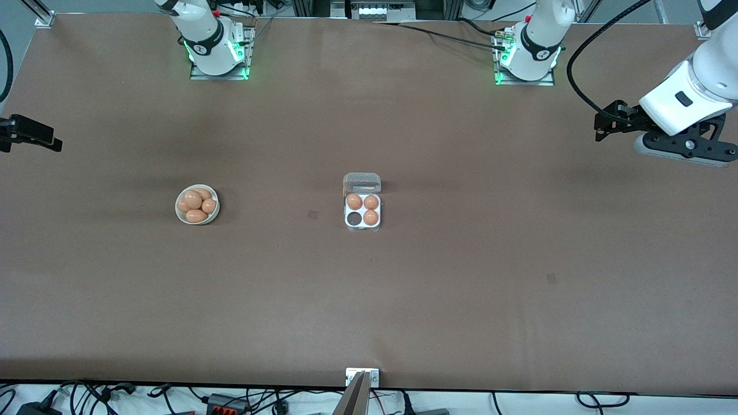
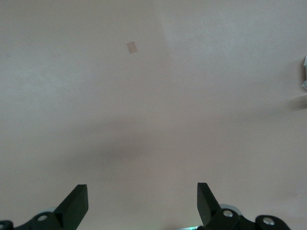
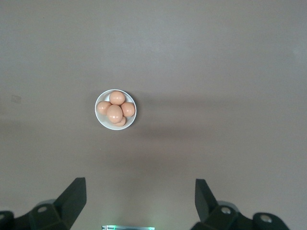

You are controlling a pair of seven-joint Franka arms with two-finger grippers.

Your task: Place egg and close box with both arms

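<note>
Eggs heap in the bowl toward my right arm's end; the box sits mid-table, lid back, one cell vacant. Both my right gripper and left gripper hang spread wide, holding nothing.

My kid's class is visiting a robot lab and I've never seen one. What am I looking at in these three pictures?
Two white robot arms sit at a brown table. One picture looks down from across the table; the other two come from cameras on each arm's wrist. The left gripper and right gripper both hang open, holding nothing. On the table a white bowl holds eggs. Toward the left arm's end from it is a clear box, lid open, with three eggs and one empty cell.
</note>
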